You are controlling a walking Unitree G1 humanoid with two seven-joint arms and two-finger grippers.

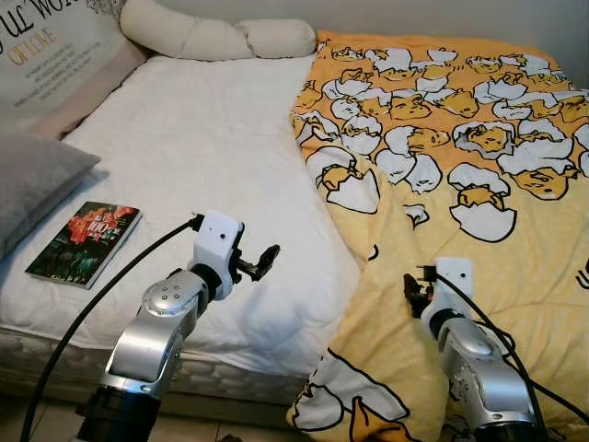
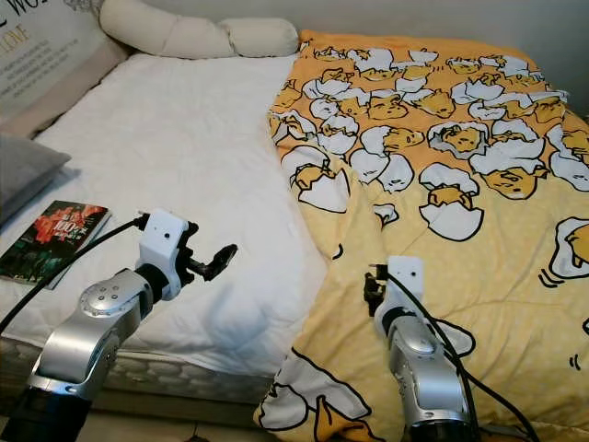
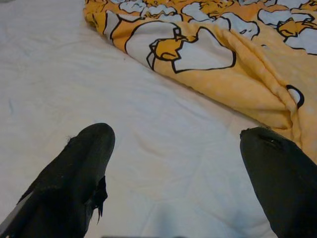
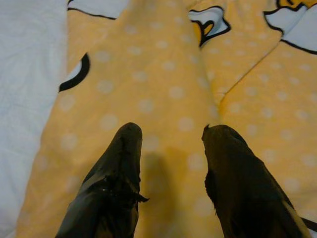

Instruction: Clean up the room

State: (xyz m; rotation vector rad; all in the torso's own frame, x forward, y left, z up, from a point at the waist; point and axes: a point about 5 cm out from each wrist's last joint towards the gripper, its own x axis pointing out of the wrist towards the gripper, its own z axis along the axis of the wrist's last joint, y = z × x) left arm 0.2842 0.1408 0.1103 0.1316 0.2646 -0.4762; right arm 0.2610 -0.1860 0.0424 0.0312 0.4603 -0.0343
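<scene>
Both end effectors [image 1: 262, 261] [image 1: 411, 293] hover open above sheet [image 1: 202, 138], blanket [image 1: 479, 166]; book [image 1: 85, 242] nearby.

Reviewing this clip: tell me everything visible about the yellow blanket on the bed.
The blanket is soft yellow-orange cloth printed with cartoon eggs and pale dots. It covers the right side of the bed, rumpled, its left edge folded along the bare white mattress, its near end hanging over the bed's front. The right hand is open just above it.
</scene>
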